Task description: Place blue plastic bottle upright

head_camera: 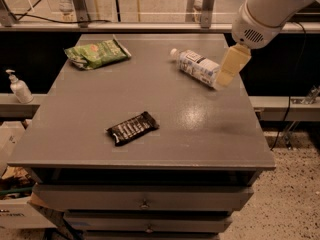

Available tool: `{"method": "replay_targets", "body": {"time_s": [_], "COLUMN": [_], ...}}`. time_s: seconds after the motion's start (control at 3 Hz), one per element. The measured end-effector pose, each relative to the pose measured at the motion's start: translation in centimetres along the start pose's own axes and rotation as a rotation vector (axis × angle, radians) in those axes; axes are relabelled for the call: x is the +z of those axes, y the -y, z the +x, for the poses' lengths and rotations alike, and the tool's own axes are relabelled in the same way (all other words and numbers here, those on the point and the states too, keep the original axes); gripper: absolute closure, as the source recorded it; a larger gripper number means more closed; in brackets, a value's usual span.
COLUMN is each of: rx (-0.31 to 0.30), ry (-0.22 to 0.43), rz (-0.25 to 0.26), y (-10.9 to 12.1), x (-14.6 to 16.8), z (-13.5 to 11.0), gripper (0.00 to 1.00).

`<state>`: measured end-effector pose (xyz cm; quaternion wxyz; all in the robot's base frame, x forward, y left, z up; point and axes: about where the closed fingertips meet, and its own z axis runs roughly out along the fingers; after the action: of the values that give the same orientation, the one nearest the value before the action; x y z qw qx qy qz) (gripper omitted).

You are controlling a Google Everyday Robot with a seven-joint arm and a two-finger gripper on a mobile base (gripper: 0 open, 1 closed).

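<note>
Lying on grey table [150,89] — blue plastic bottle [197,67]; gripper [231,67] beside base, state unclear.
</note>
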<state>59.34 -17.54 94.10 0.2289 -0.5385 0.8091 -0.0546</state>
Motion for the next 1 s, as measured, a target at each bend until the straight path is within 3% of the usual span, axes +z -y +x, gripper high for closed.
{"method": "replay_targets", "body": {"time_s": [0.33,0.67,1.0], "rx": [0.026,0.092,0.203], "ry": [0.032,0.067,0.095], "rz": [-0.005,-0.024,-0.059], "y": [0.7,2.2,4.2], "x": [0.9,2.9,5.3], "z": [-1.0,-2.9,-5.0], "gripper": [0.0,0.0,0.0]}}
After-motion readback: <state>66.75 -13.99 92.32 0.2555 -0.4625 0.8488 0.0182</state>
